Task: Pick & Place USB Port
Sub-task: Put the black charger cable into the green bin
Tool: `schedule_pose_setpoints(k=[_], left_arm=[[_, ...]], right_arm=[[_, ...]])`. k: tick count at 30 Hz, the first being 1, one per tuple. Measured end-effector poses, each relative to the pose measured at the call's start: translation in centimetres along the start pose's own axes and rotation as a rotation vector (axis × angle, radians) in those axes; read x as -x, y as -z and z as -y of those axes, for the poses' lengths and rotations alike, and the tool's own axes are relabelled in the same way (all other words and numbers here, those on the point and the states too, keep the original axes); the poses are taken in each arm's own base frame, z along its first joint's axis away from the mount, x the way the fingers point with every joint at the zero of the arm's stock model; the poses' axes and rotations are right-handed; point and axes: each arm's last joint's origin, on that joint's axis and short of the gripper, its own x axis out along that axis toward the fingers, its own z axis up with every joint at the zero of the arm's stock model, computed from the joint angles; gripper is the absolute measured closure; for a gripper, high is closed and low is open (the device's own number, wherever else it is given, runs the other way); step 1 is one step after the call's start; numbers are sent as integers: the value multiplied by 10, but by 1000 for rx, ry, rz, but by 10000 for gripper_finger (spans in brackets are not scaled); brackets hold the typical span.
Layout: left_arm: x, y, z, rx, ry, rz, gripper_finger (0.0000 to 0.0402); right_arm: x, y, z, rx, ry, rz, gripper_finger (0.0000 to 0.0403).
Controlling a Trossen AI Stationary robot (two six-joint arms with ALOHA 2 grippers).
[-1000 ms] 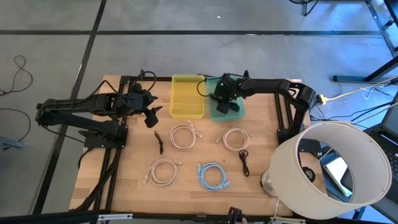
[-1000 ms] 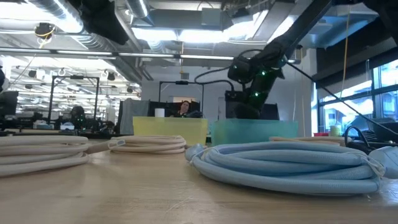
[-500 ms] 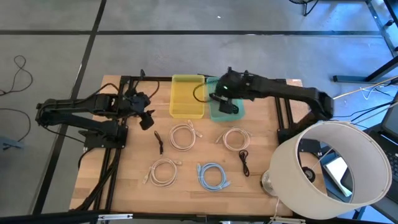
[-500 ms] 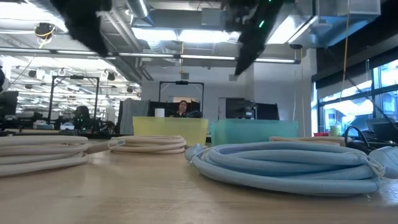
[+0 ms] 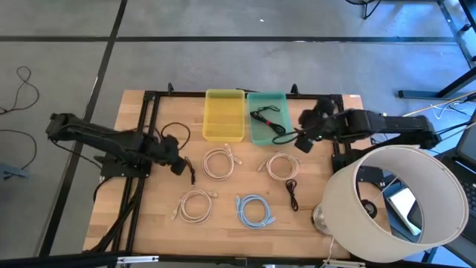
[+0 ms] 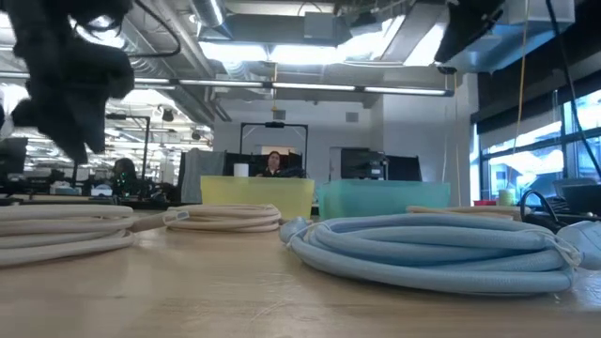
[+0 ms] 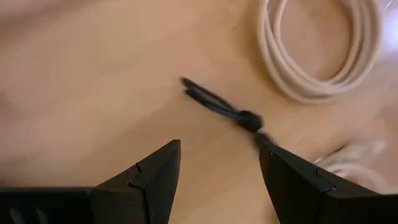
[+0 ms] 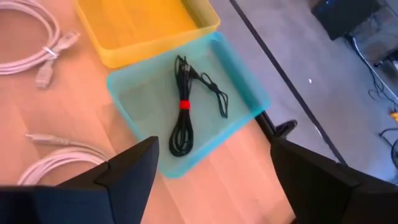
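With one black red-banded cable (image 5: 268, 121) binned in the teal plastic tray (image 5: 283, 99) at upper centre, right gripper (image 5: 306, 141) gapes empty, left gripper (image 5: 178, 165) spread empty over a black cable (image 5: 190, 170) mid-left, six cables left.

An open-plan lab or office: bare ceiling ducts (image 6: 188, 38) and strip lights (image 6: 282, 52), rows of desks with monitors (image 6: 366, 167), a seated person (image 6: 273, 164), grey floor (image 5: 223, 18) around the wooden tabletop (image 5: 230, 223).

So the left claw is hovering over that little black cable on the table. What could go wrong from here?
The left gripper hangs open over the thin black cable, which lies flat on the wood, so the fingers may slip past it. A white coil lies close by and could get nudged. The right gripper, open near the teal bin, could bump its wall.
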Motion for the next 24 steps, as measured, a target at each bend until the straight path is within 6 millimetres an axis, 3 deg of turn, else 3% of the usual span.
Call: schedule_pose_setpoints(k=[6,11,20,24], left_arm=[[-30,17,4,180,159,132,190],[-48,26,-4,282,101,132,190],[-67,27,-6,285,0,166,190],[-72,27,-3,243,-5,200,215]], right_arm=[[-7,23,0,1,4,-25,91],[-17,33,-6,27,-46,-84,91],[-23,26,-13,39,-65,12,91],[-22,17,-15,68,-81,94,91]])
